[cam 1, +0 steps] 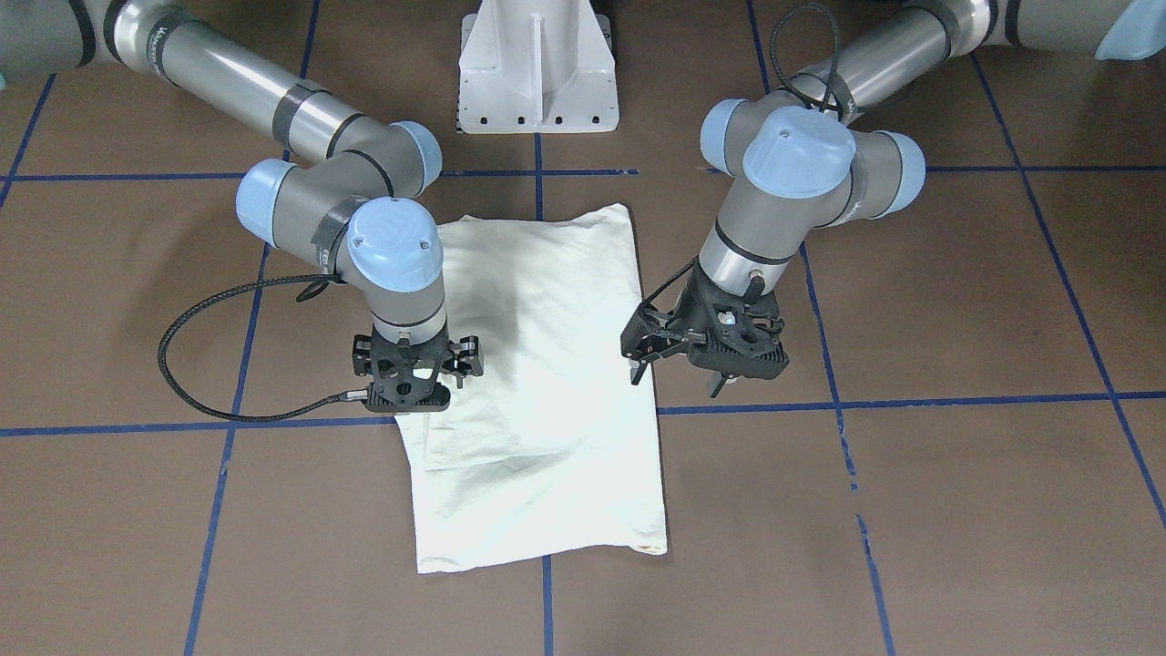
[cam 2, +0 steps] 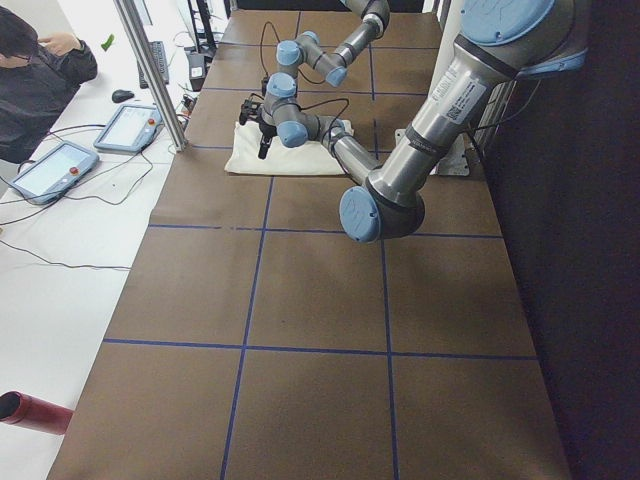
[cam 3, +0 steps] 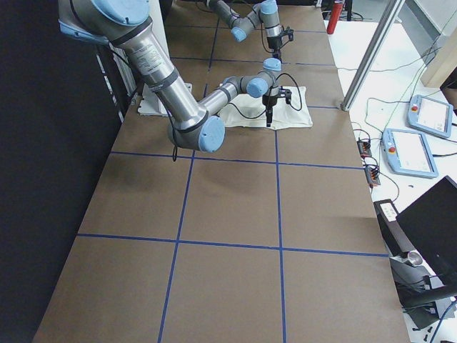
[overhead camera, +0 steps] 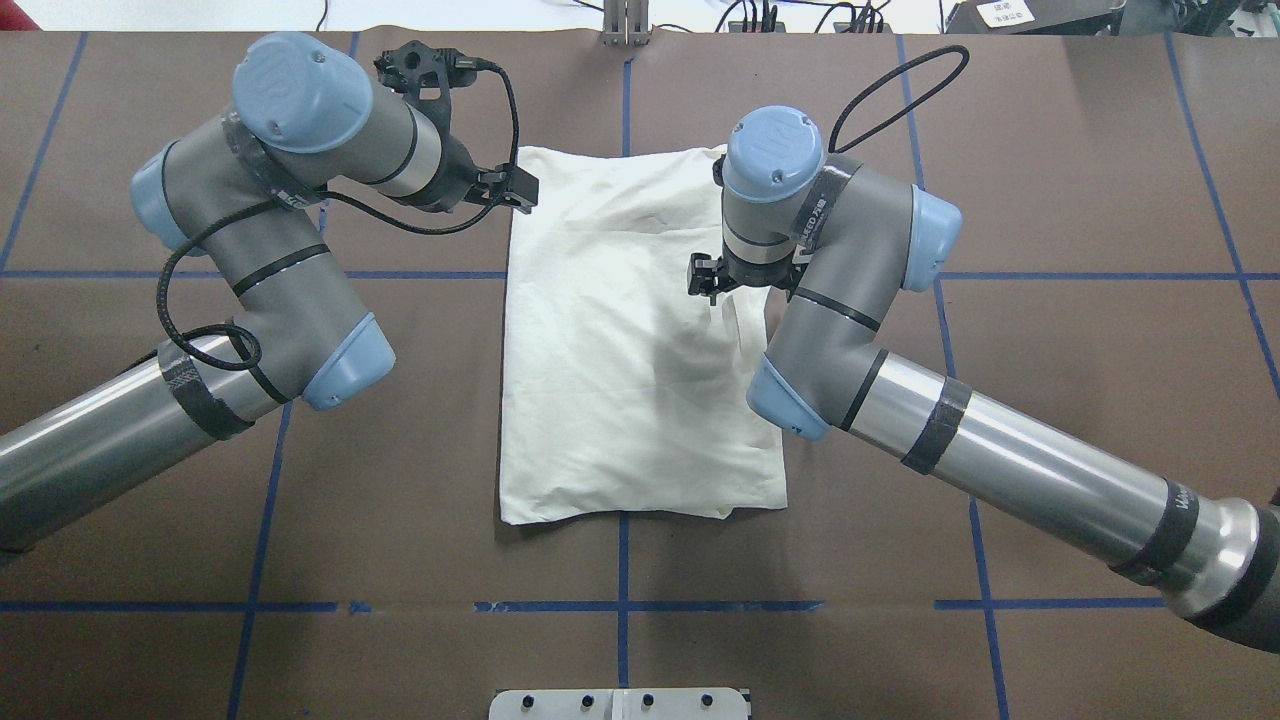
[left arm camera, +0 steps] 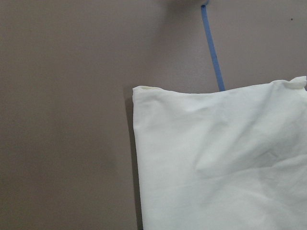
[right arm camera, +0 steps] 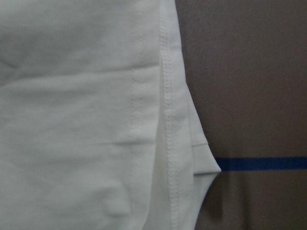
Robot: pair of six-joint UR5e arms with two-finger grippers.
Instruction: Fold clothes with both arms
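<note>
Beneath right hand [cam 1: 416, 374], folded shirt [cam 1: 547, 319], left hand [cam 1: 674, 378] at edge

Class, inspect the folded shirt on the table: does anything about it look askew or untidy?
Yes. Along one long edge of the shirt, the layers are misaligned: a lower layer pokes out past the stitched hem.

place: robot lab | cues: teach pendants [cam 2: 128, 128]; blue-taped grid table [cam 2: 300, 300]; operator [cam 2: 35, 75]

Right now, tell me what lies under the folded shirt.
The brown table and blue tape lines run beneath the shirt; whatever else lies under it is covered.
</note>
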